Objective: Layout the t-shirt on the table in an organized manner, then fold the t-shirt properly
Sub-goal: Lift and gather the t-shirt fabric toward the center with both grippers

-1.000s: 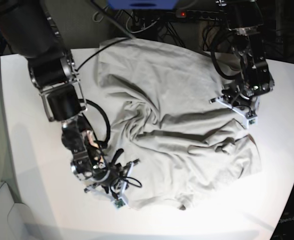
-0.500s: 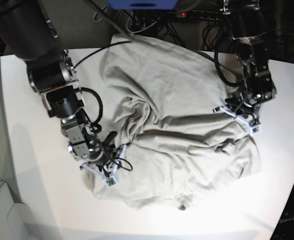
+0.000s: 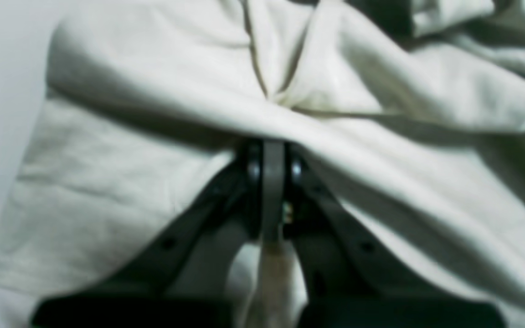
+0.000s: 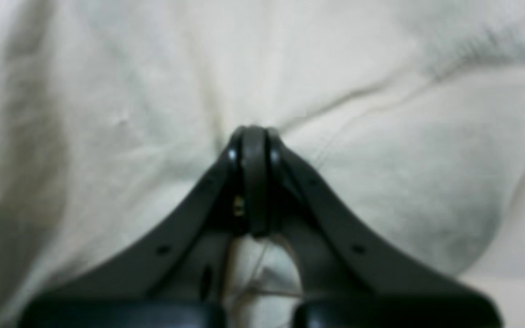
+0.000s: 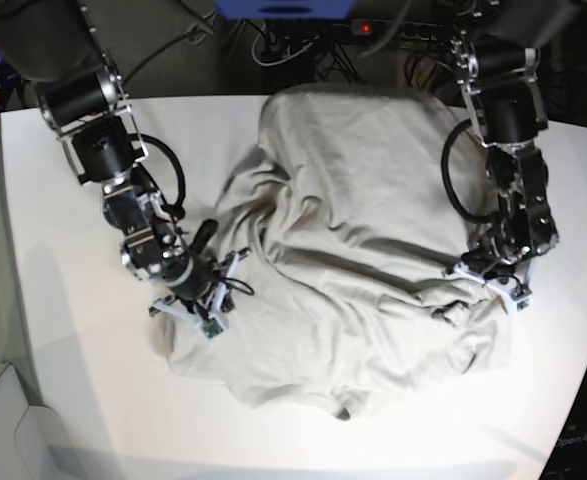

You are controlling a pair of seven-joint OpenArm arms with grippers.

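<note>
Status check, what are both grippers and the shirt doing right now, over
Left gripper shut, pinching t-shirt edge. Right gripper shut on opposite edge. Shirt bunched and wrinkled on table, not laid flat. Nothing in the way.

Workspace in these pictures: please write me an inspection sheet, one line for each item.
Surface: white table, glossy, bare around the cloth.
Job's things: t-shirt crumpled, not laid flat, many folds.
Clutter: nothing seen.
Grippers: left gripper shut on a fold of the t-shirt; right gripper shut on cloth at the other side.
Cables: black cable loops along both arms; more cables behind the table.
Surroundings: blue object and dark equipment at the far edge.
</note>
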